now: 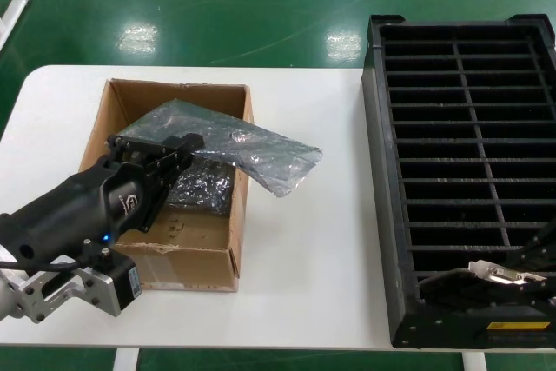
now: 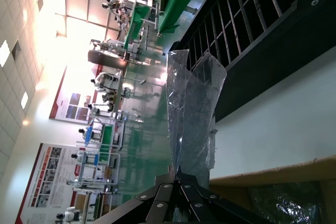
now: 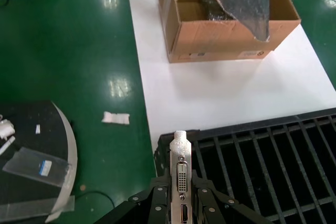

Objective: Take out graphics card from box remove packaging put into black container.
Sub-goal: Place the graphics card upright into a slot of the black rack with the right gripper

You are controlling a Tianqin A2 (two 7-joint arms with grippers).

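Left pincer [image 1: 178, 149] hung over box [image 1: 130, 97], fingers clamped on near end of packaging [image 1: 261, 149]; grey bag stretched away from it, across box rim, far end above white tabletop [image 1: 304, 258]. More crinkled bag lay inside box beneath it. Right pincer [image 3: 181, 203] sat at near corner of black container [image 1: 387, 171], fingers closed on silver bracket of graphics card [image 3: 181, 174], bracket lying roughly level between them above slots
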